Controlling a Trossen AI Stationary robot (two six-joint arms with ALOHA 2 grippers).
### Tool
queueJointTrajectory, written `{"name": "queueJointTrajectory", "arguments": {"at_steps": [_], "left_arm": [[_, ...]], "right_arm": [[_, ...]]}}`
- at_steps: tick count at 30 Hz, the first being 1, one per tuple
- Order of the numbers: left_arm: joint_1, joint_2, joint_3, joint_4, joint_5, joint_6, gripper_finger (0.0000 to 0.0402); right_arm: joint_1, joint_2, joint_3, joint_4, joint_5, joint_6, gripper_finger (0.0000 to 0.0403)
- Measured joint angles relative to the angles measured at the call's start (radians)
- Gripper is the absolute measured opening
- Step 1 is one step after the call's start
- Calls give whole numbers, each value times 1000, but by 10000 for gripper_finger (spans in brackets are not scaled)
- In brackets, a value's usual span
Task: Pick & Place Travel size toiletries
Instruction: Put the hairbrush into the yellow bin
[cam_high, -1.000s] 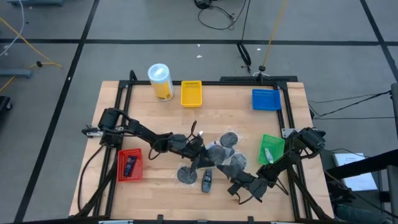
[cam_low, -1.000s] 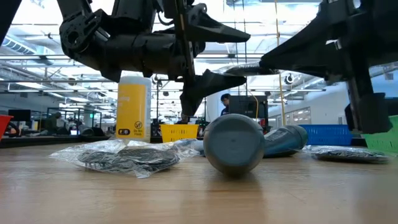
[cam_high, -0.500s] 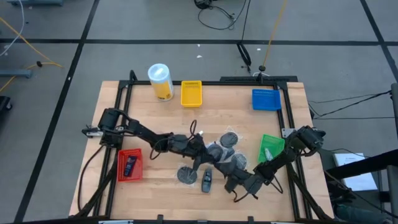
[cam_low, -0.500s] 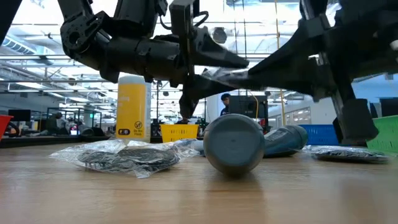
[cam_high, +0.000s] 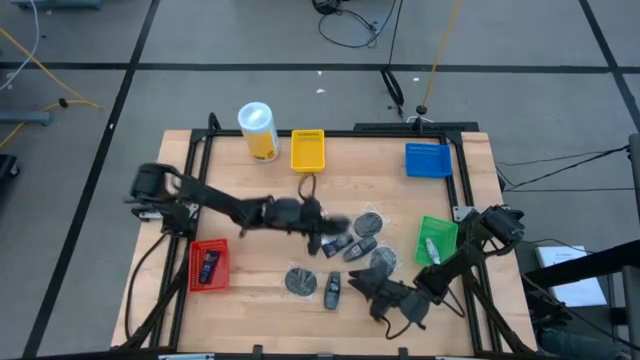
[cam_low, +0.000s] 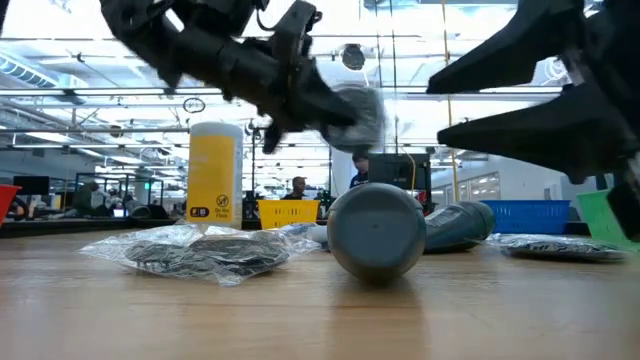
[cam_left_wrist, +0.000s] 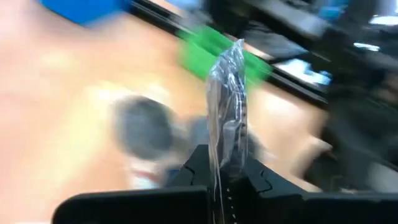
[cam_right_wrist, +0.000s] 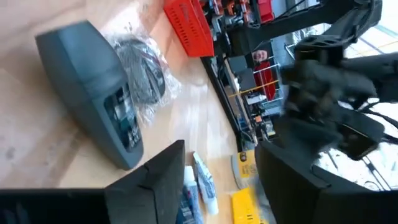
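High view shows sorting partly done: left gripper (cam_high: 322, 238) fingers clamp a bagged disc (cam_left_wrist: 227, 106), right gripper (cam_high: 372, 292) fingers are parted (empty), several toiletries (cam_high: 331, 290) remain on the counter (cam_high: 250, 190).

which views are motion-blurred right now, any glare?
Left wrist view: background smeared, only the clear-wrapped pack pinched in the left gripper reads sharp. High view: left arm blurred near the table centre. Low view: that arm streaked, bright backlit ceiling behind. Right wrist view: sharp on the dark grey pack.
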Motion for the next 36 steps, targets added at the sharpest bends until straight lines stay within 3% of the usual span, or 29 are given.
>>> {"name": "queueJointTrajectory", "arguments": {"at_steps": [4, 7, 12, 15, 22, 26, 31, 36], "left_arm": [[121, -178, 1, -213, -159, 66, 30], [279, -251, 1, -297, -177, 84, 33], [562, -205, 1, -271, 11, 35, 15], [659, -112, 5, -219, 122, -8, 12], [684, 93, 203, -411, 164, 6, 55], [658, 138, 289, -533, 127, 25, 60], [638, 142, 313, -627, 14, 20, 61], [642, 150, 313, -637, 22, -19, 62]], "right_arm": [[4, 0, 0, 1, -1, 25, 195], [-5, 0, 0, 0, -1, 34, 196], [-27, 0, 0, -2, -3, 67, 191], [-40, 0, -1, -3, -5, 79, 186], [-58, 0, -2, -6, -5, 105, 181], [-57, 0, -3, -8, -5, 104, 180], [-57, 0, -7, -11, -4, 102, 180], [-58, 0, -22, -11, -3, 99, 180]]}}
